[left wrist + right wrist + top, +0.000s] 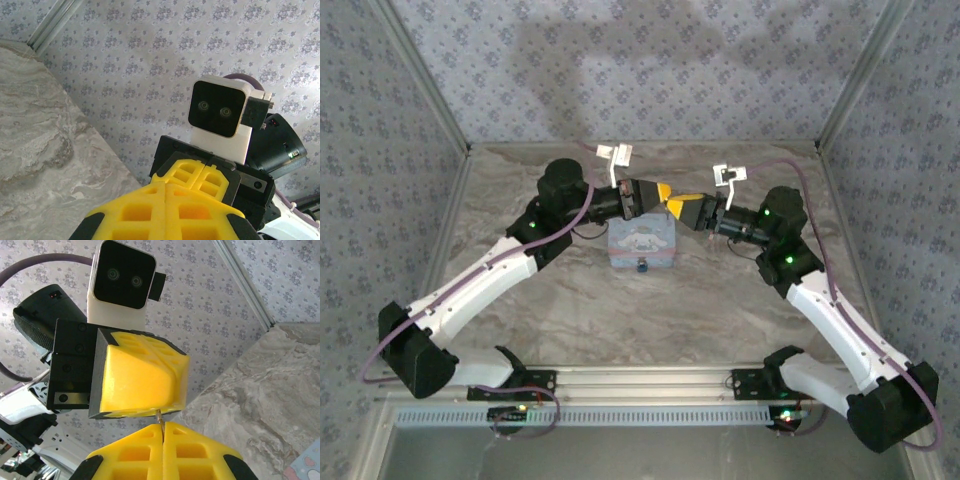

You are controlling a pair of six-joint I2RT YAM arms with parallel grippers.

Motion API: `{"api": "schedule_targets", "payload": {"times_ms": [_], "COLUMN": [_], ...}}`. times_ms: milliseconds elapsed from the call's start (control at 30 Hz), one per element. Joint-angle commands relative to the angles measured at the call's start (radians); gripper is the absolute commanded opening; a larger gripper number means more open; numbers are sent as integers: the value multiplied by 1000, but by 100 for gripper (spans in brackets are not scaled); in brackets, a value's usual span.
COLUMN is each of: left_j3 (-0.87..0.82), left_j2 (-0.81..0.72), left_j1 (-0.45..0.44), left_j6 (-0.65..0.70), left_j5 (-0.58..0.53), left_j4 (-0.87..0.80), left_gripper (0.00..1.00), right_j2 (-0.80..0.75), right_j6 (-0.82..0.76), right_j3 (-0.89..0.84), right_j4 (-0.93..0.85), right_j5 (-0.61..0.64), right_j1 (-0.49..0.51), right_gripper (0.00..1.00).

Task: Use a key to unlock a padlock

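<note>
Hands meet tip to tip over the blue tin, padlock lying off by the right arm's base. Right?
Not quite. The padlock sits at the near side of the tin, mid-table, not by the right arm's base; the top view shows it. The rest holds: left hand and right hand meet tip to tip over the tin.
</note>
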Motion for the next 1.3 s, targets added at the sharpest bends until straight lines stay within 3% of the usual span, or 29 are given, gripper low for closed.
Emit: {"api": "schedule_targets", "payload": {"times_ms": [0, 67, 100, 433, 800, 867, 967, 1100, 1167, 1267], "left_j3": [6, 3, -1, 7, -20, -33, -75, -153, -206, -306], "left_j2": [-29, -33, -37, -40, -51, -60, -82, -112, -117, -129], "left_j1": [-7, -5, -2, 16, 20, 28, 45, 47, 41, 20], "left_j6": [11, 9, 4, -27, -23, -17, 16, 67, 79, 87], "left_j5": [-9, -26, -34, -57, -96, -139, -214, -299, -307, -334], "left_j4": [35, 25, 27, -13, -35, -84, -179, -300, -321, -311], "left_gripper": [18, 46, 50, 53, 55, 62, 63, 78, 93, 98], "right_j2": [-11, -22, -31, -85, -69, -66, -70, -69, -48, 7], "right_j6": [-49, -100, -126, -341, -315, -286, -247, -221, -207, -202], "right_j3": [29, 33, 37, 72, 78, 66, 37, -5, -18, -24], "right_j4": [-51, -83, -111, -316, -304, -301, -313, -361, -377, -387], "right_j5": [17, 37, 58, 287, 294, 288, 294, 349, 367, 393], "right_j1": [11, 12, 18, 96, 102, 80, 44, -7, -39, -67], "right_gripper": [0, 0, 0, 0, 0, 0, 0, 0, 0, 0]}}
